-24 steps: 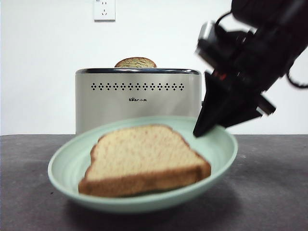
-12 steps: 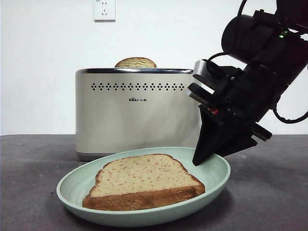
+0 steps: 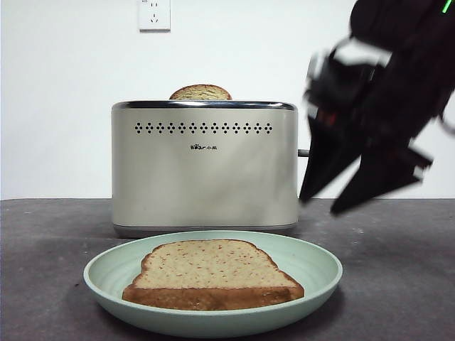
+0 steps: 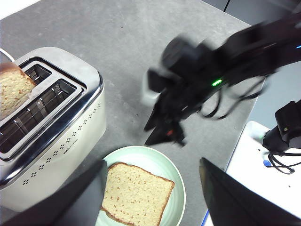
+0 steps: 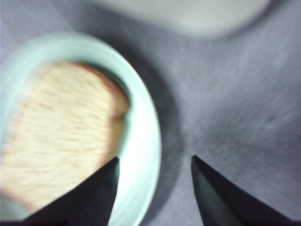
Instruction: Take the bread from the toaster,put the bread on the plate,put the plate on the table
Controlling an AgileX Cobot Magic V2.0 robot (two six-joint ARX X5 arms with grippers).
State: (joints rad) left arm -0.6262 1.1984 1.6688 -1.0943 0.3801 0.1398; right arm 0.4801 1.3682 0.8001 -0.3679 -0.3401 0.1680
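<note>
Counting the bread gives two slices. One slice (image 3: 213, 273) lies flat in the plate (image 3: 316, 263), crust edge toward the front camera; the second slice (image 3: 200, 92) stands in the toaster (image 3: 205, 167), only its domed top showing above the chrome rim in the front view. From the left wrist view this second slice sits about midway along one of the toaster's two slots, and the other slot looks bare.

One pale-green plate rests flat on the table (image 3: 398, 284), just in front of the single cream toaster, with nothing else in it besides the one slice. A grey lever (image 3: 303, 153) sticks out of the toaster's side.

Two grippers show. The right gripper (image 3: 330, 202) hangs in the air above the table beside the toaster's lever side, above and past the plate's rim, touching neither; it is blurred, but its two black jaws stand spread apart with nothing between them. Its own wrist view shows the plate rim and bare table between the parted jaws. The left gripper (image 4: 153, 186) is high above the plate and toaster, looking down on both, its jaws wide apart and holding nothing.

A white wall socket (image 3: 154, 14) sits on the wall behind the toaster.
</note>
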